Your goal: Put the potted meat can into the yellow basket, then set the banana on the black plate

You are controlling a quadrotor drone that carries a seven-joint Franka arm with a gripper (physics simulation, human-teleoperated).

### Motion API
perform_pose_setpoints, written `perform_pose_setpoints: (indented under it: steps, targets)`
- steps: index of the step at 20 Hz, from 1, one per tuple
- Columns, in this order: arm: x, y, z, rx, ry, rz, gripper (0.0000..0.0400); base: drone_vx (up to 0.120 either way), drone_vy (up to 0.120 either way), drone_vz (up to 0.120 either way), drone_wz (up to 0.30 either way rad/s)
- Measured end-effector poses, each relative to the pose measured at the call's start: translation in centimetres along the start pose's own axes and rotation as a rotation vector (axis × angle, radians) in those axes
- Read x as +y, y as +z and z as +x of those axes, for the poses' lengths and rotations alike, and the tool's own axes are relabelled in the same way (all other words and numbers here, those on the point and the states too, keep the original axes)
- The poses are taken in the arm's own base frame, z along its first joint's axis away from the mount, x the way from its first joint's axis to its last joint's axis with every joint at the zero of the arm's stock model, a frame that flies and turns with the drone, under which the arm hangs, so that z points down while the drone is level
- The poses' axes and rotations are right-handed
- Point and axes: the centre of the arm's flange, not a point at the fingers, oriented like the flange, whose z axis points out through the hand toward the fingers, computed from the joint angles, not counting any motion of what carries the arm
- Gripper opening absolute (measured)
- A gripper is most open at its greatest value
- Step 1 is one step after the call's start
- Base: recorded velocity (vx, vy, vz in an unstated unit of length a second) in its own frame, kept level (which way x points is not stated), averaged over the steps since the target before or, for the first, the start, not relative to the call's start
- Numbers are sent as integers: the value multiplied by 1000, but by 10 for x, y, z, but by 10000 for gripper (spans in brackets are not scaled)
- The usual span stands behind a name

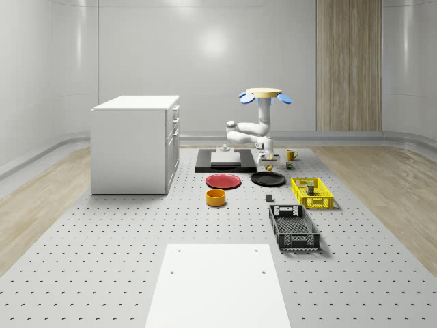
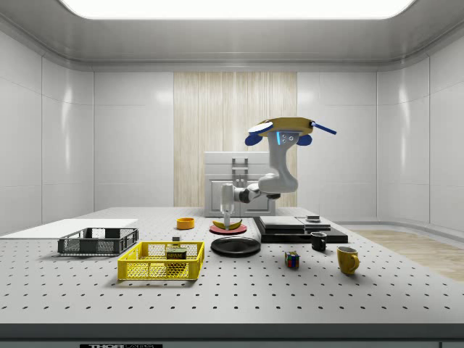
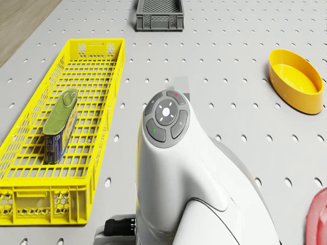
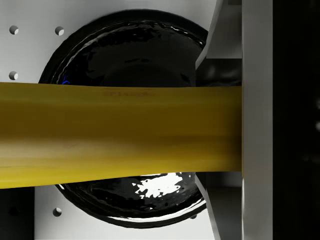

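Whole-scene view first: the drone (image 1: pixel 265 95) hovers beyond the black plate (image 1: pixel 268 179), its arm folded down so the gripper (image 1: pixel 268 161) hangs just past the plate's far rim with the banana (image 1: pixel 269 167) in it. Near the plate lie a red plate (image 1: pixel 223 181) and an orange bowl (image 1: pixel 216 197); on its other side sits the yellow basket (image 1: pixel 312 193), with a dark grey crate (image 1: pixel 293 227) further toward the camera. A white cabinet (image 1: pixel 135 144) stands well apart, and a yellow mug (image 1: pixel 291 155) sits behind the plate.

Side view: the banana (image 2: pixel 231 226) dangles from the gripper (image 2: pixel 228 219) just above the black plate (image 2: pixel 235 246), not touching it as far as I can see. The potted meat can (image 2: pixel 176 254) rests inside the yellow basket (image 2: pixel 161 262). A small coloured cube (image 2: pixel 291 260), a black cup (image 2: pixel 319 241) and the yellow mug (image 2: pixel 348 259) stand near the plate; nothing sits between banana and plate.

Drone view: the can (image 3: pixel 60 124) stands upright in the basket (image 3: pixel 59 131), roughly midway along. Its label print is too small to read.

Wrist view: the jaws are clamped on the banana (image 4: pixel 120 134), one finger (image 4: pixel 256 120) pressed against it, and the black plate (image 4: pixel 125 45) lies directly beneath.
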Motion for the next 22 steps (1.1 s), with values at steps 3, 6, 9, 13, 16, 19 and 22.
perform_pose_setpoints:
  steps: [3,6,9,13,16,19,22]
  targets:
    - [0,0,0,0,0,0,194,-120,0,0,0]
    - [0,0,0,0,0,0,194,-120,0,-13,0]
    - [0,0,0,0,0,0,194,-120,0,-120,0]
    - [0,0,0,0,0,0,194,-50,0,-10,0]
    - [0,0,0,0,0,0,194,120,0,0,0]
    - [0,0,0,0,0,0,194,67,0,0,0]
    - [0,1,0,0,0,0,194,0,0,0,0]
